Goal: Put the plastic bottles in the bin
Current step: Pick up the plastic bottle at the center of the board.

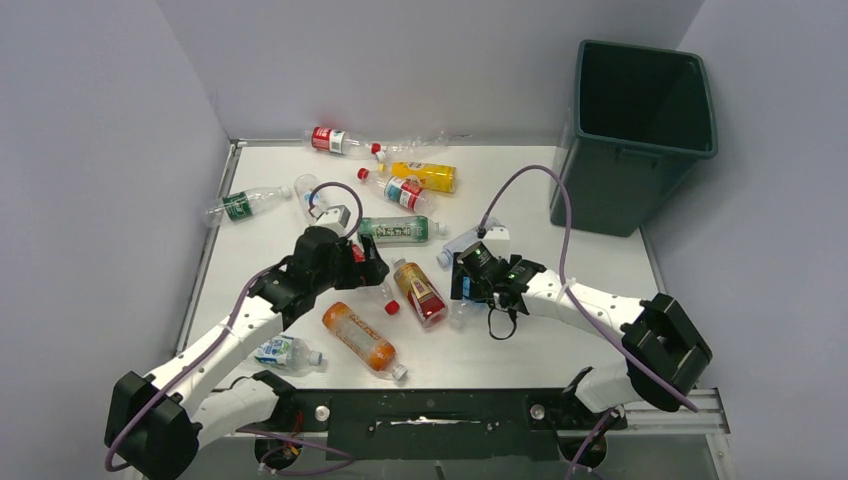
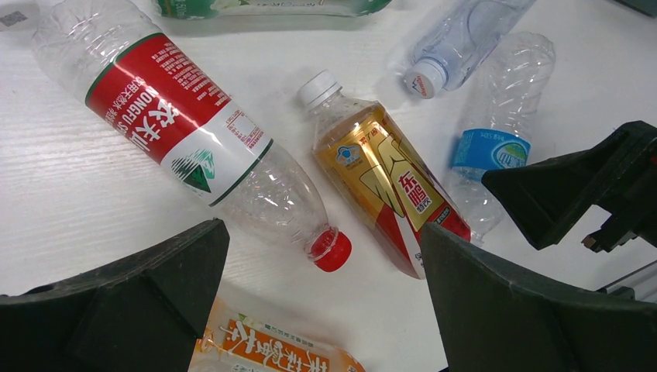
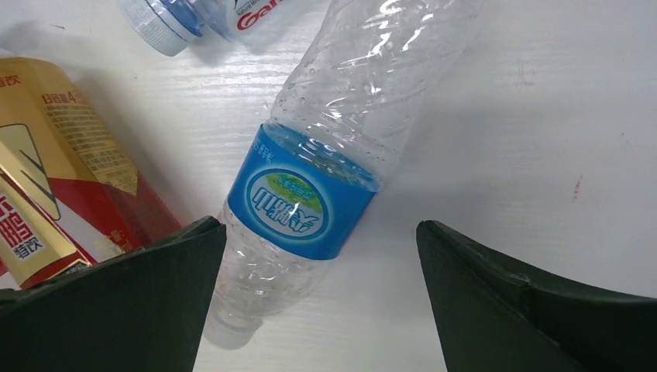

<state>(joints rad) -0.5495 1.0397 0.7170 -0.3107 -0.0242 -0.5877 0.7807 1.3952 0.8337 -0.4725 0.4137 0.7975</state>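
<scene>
Several plastic bottles lie on the white table. My left gripper [image 1: 366, 264] [image 2: 321, 252] is open and empty, hovering over the red cap [image 2: 331, 250] of a clear red-labelled bottle [image 2: 177, 124]. A gold-and-red bottle [image 1: 420, 292] [image 2: 387, 186] lies just to its right, and an orange bottle [image 1: 362, 340] [image 2: 263, 350] below it. My right gripper [image 1: 470, 285] [image 3: 319, 232] is open and empty over a clear blue-labelled bottle [image 3: 310, 194] [image 2: 492, 147], which lies between its fingers nearer the left one. The dark green bin [image 1: 620, 190] stands upright at the far right.
More bottles lie farther back: red-labelled [image 1: 335, 140], yellow [image 1: 425, 175], green-labelled [image 1: 240, 205], green [image 1: 395, 230], blue-capped [image 1: 458, 243] [image 3: 178, 19]. A small bottle [image 1: 285, 352] lies near the left arm. Grey walls enclose the table on the left and back.
</scene>
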